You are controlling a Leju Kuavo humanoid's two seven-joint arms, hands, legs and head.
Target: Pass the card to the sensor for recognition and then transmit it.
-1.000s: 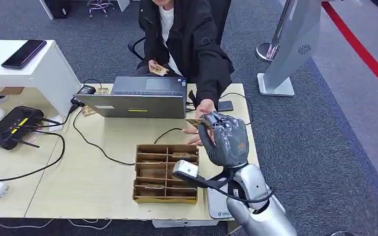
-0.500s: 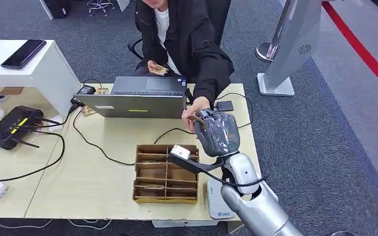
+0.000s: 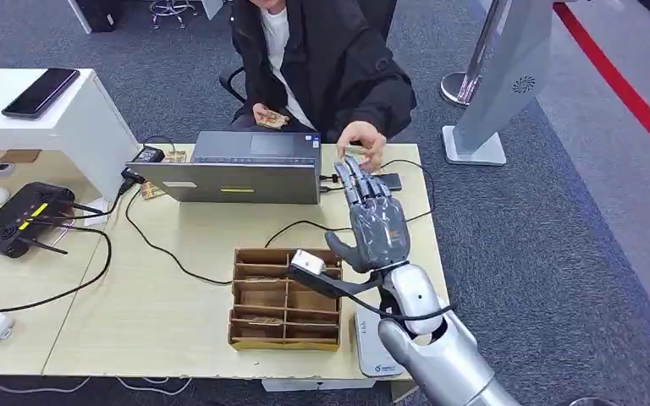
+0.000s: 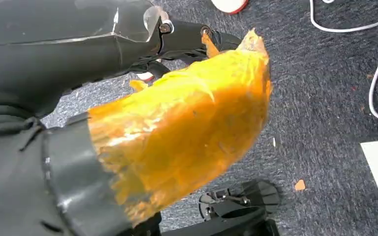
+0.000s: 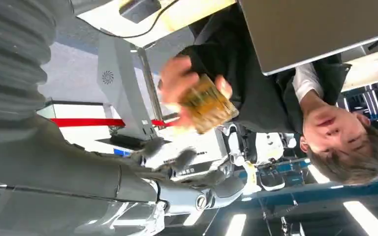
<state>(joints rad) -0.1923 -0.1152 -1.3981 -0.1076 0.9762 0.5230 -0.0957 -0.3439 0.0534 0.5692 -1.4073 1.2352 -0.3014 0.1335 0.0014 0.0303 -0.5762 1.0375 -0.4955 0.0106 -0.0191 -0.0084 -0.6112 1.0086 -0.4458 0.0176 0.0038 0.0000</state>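
Note:
My right hand (image 3: 373, 222) is raised over the table's right side, fingers stretched out and apart, holding nothing. The small brownish card (image 5: 207, 104) is pinched in a person's hand (image 3: 360, 140), which is drawn back above my fingertips, near the laptop's right corner. The person in a dark jacket (image 3: 330, 68) sits behind the table. A white card sensor (image 3: 376, 348) lies at the table's front edge, partly hidden by my right forearm. My left hand (image 4: 177, 132), wrapped in orange tape, hangs over the grey carpet; how its fingers lie is hidden.
A cardboard tray (image 3: 286, 298) with several compartments holding cards sits left of my right arm. A grey laptop (image 3: 237, 169) stands at the back, cables run across the table, and a black router (image 3: 21, 218) is at the left. A phone (image 3: 41, 91) lies on a white stand.
My right hand held the card up to the person's reaching hand; the person took it and pulled back, and my fingers have spread out straight.

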